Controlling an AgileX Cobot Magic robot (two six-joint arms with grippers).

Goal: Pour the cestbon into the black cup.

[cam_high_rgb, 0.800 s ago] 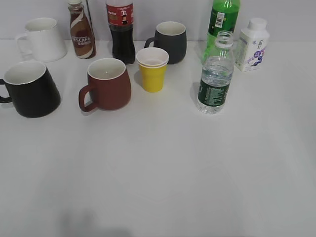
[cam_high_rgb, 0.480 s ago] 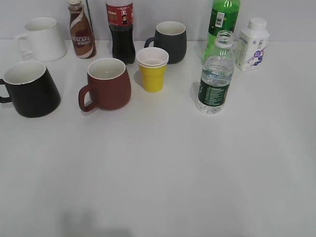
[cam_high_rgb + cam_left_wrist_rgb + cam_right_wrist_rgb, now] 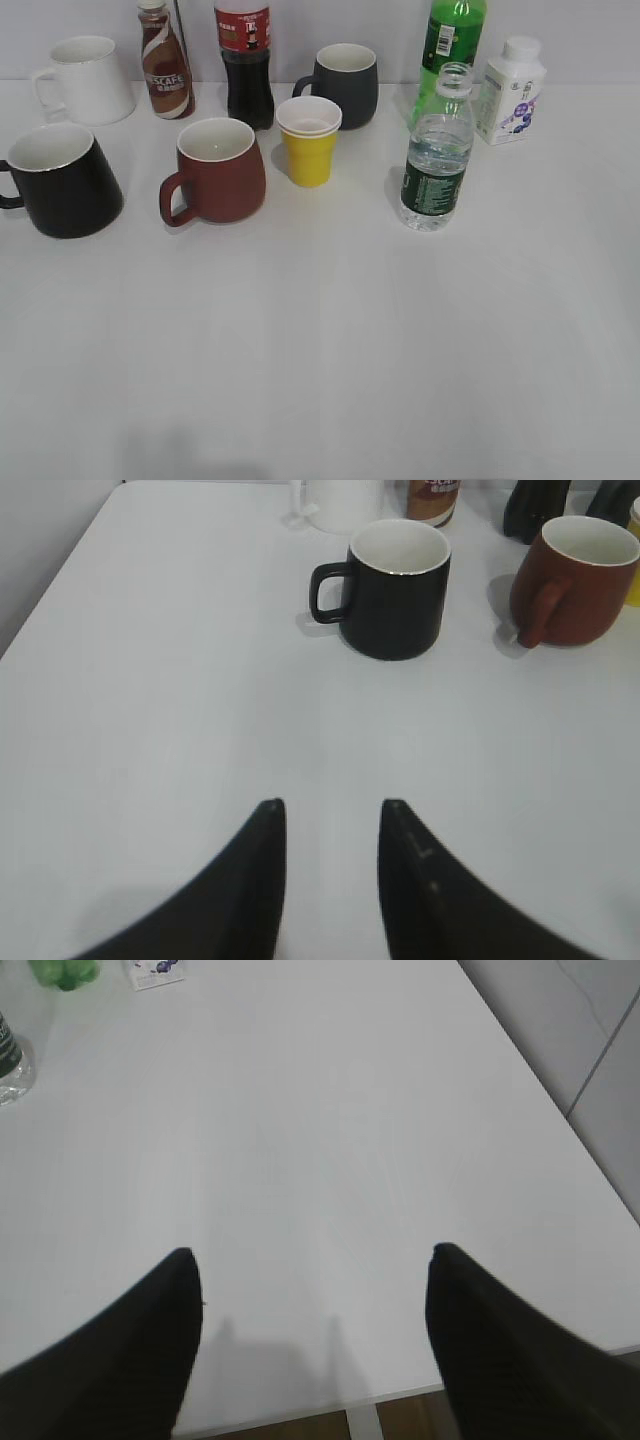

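Right wrist view, cestbon (image 3: pixel 8 1060) cropped at edge, right gripper (image 3: pixel 312 1260) spread wide, left gripper (image 3: pixel 331 810) slightly parted.

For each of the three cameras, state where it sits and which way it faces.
Exterior: raised at the table's front, slanting down at the black cup and cestbon; no arm shows.
Left wrist: behind the left gripper, facing the black cup; both fingers show.
Right wrist: behind the right gripper, facing bare table.
Shared: the black cup, exterior and left wrist.
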